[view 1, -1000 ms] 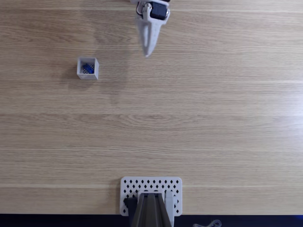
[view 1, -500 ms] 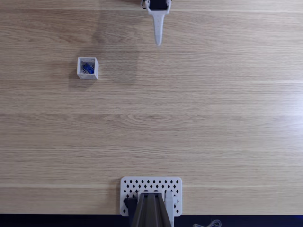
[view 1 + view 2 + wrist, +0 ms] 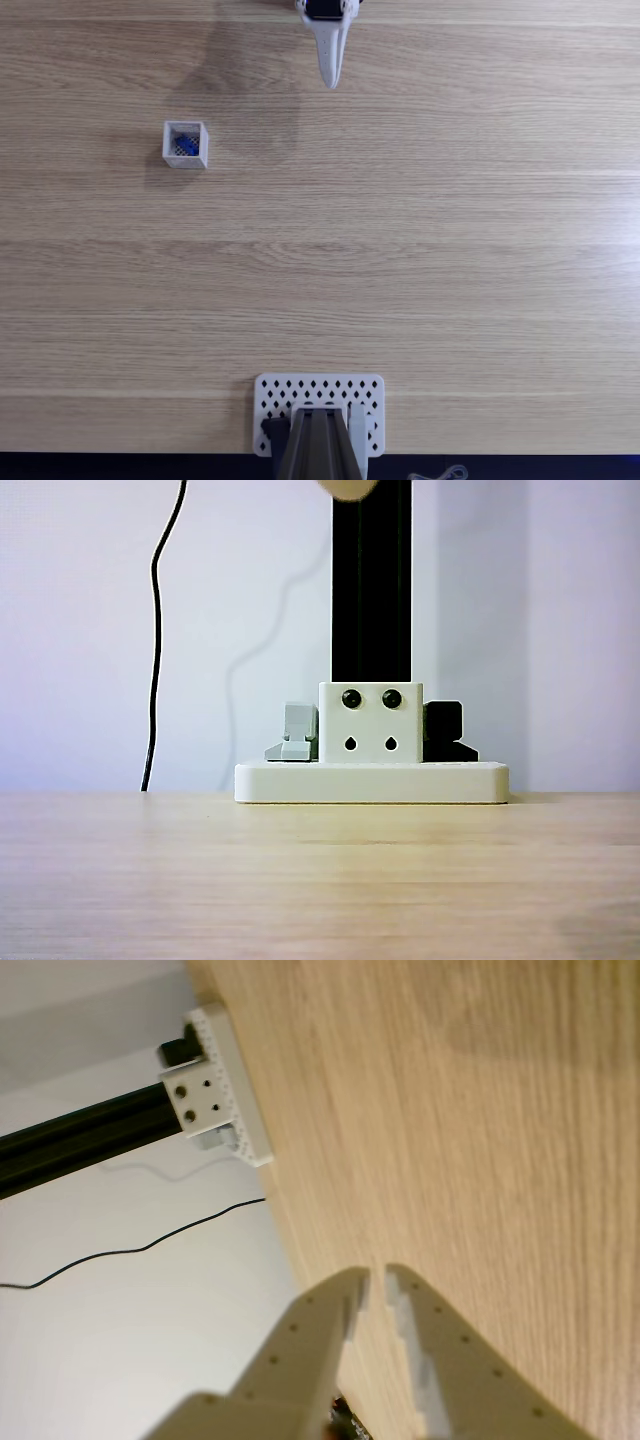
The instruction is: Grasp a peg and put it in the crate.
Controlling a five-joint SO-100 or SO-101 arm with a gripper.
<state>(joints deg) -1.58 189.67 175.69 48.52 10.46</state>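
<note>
the fixed view is evenly and brightly lit, with a pale sheen on the table (image 3: 470, 250) toward its right edge. soft grey shadows fall left of the gripper (image 3: 329, 78) near the far edge, and a faint one lies beside the crate (image 3: 186, 144). the wrist view is warmer and soft, the fingers (image 3: 330, 1310) slightly blurred. in the other view a black cable (image 3: 158, 630) and a post (image 3: 371, 580) cast faint shadows on the wall (image 3: 80, 630); the near tabletop is out of focus.

A black post (image 3: 371, 590) rises from a white base (image 3: 371, 781) on the table (image 3: 320, 880) (a black cable (image 3: 157, 610) hangs left).
</note>
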